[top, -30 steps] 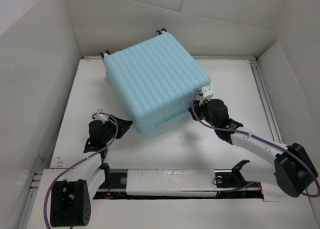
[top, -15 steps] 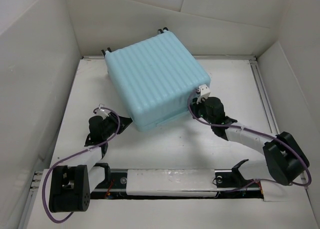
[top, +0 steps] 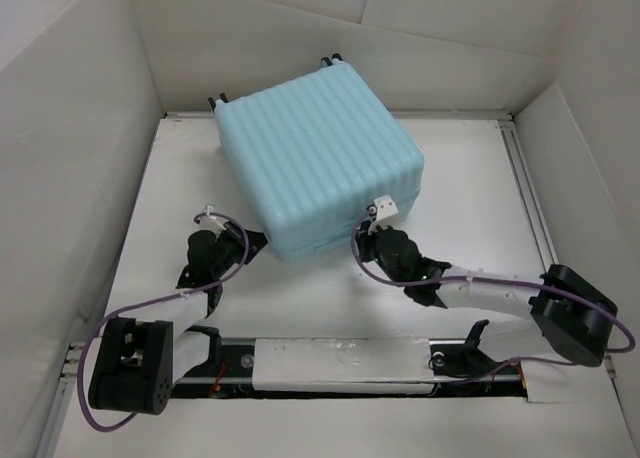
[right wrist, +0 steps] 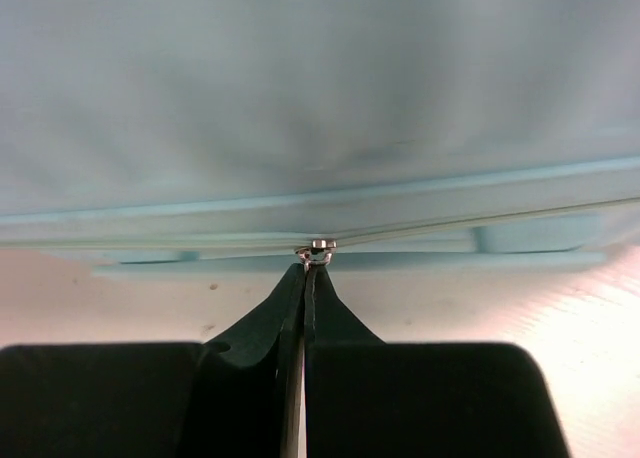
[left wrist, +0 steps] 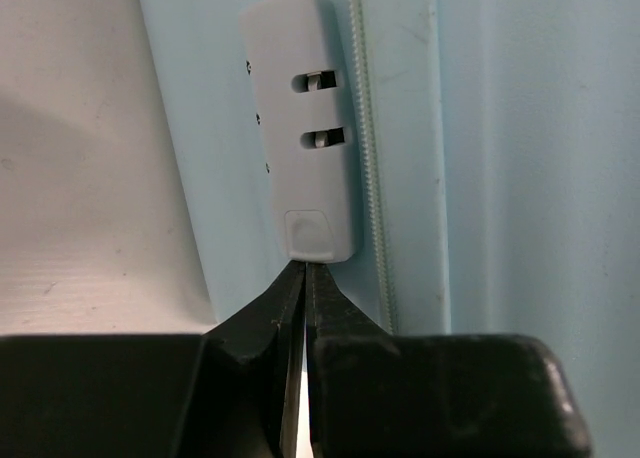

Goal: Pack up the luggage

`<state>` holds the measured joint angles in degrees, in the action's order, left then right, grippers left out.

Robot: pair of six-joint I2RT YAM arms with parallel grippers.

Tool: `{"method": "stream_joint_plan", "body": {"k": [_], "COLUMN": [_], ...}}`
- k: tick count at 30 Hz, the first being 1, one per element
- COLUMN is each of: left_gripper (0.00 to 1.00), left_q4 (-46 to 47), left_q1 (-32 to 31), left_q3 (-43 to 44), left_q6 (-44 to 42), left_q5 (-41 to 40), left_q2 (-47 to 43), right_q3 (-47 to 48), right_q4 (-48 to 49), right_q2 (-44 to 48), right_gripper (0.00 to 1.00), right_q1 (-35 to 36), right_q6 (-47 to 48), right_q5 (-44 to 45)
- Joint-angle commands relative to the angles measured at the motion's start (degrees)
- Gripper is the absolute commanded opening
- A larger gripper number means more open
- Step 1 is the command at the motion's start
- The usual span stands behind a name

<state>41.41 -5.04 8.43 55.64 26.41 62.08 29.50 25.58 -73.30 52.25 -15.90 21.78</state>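
Two fully closed end effectors are set against the luggage (top: 315,148): left end effector (left wrist: 305,268) below the lock (left wrist: 300,128), right end effector (right wrist: 308,270) at the zipper (right wrist: 317,247).

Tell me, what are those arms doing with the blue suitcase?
Left gripper shut, tips at the grey lock. Right gripper shut, tips at a metal zipper piece. Luggage closed, lying flat. No obstruction seen.

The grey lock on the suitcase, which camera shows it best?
Left wrist: the lock is in the upper middle of the frame, both slots clear, the shut left gripper at its lower end. Top view: too small to tell. Right wrist: only a seam of the luggage.
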Motion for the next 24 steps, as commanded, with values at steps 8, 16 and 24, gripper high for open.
{"method": "stream_joint_plan", "body": {"k": [8, 16, 24], "left_gripper": [0.0, 0.0, 0.0], "left_q4": [13.3, -0.1, -8.0], "left_q1": [-10.9, -10.9, -10.9], "left_q3": [5.4, 9.1, 13.2], "left_q6": [6.6, 5.6, 6.0], "left_q5": [3.0, 10.0, 12.3], "left_q2": [0.9, -10.0, -15.7], "right_q3": [23.0, 23.9, 19.8], "right_q4": [-2.0, 6.1, 22.2], "right_q2": [-19.5, -23.6, -26.9], "right_gripper": [0.0, 0.0, 0.0], "right_q1": [25.0, 25.5, 26.6], "right_q6": [-5.7, -5.6, -7.6], "right_q5": [-1.7, -3.9, 0.6]}}
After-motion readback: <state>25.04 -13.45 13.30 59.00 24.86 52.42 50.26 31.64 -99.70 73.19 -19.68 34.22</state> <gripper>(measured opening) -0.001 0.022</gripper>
